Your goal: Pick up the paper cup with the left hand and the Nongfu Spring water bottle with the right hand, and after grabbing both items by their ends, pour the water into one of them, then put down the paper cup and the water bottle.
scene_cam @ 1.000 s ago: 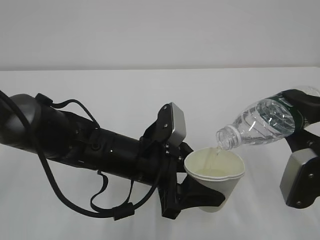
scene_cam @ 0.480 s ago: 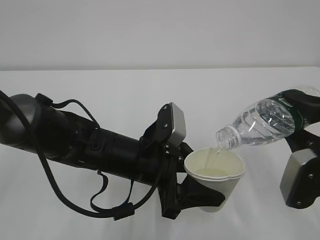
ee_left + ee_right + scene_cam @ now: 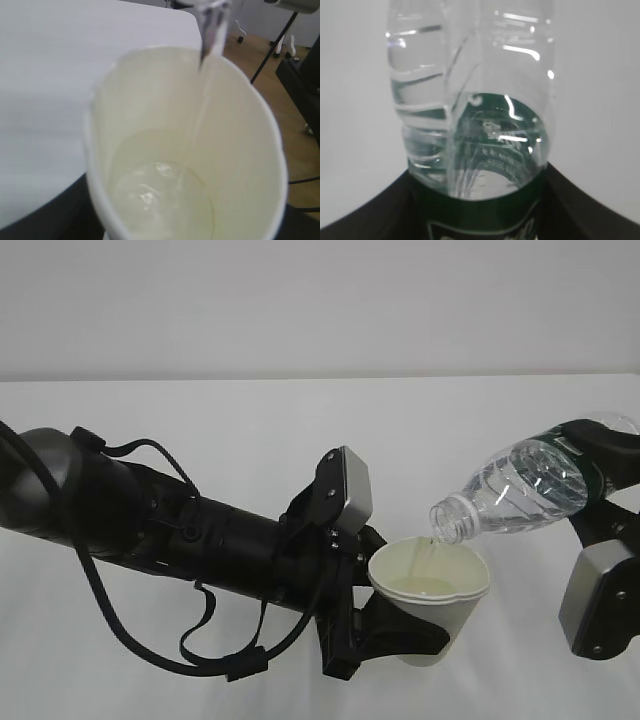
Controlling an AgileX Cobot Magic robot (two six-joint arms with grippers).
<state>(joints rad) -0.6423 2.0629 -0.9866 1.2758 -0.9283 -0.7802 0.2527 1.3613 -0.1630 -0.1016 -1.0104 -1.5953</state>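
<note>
One small cream-white tapered paper cup (image 3: 432, 605) shows, clamped in the left pincer (image 3: 385, 625); its rolled rim has a double edge, so whether a second cup is nested inside cannot be told. One small clear ribbed plastic water bottle (image 3: 520, 488) with a dark green label band sits in the right pincer (image 3: 610, 465), its open neck just above the cup's rim. Two black robot arms count in all, one pincer each. Two grey box modules show, one beside each pincer. One white worktop (image 3: 250, 430) lies beneath both pincers.
</note>
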